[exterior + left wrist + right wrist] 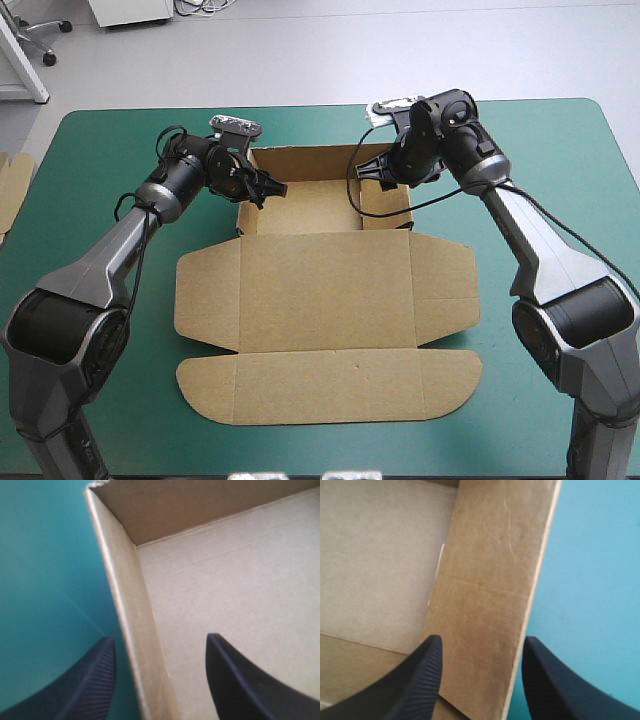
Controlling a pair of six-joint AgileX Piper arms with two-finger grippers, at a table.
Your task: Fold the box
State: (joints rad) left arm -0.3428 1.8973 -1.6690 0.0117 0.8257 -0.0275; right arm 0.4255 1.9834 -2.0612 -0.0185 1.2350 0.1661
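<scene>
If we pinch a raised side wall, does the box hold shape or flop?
Likely stiff panels but hinged: the box is thin creased board, so walls may swing at folds. Probably light; the flat lid would drag along. Left gripper and right gripper straddle walls, open.

Left arm [115, 255], right arm [545, 250] stretched forward, converging. Left pincer [159, 637] fingers spread; right pincer [482, 637] likewise.

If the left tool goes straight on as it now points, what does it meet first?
Most likely the box's left wall, which stands between the open fingers of the left tool; the inner finger would then reach the box floor. Depth is hard to judge.
</scene>
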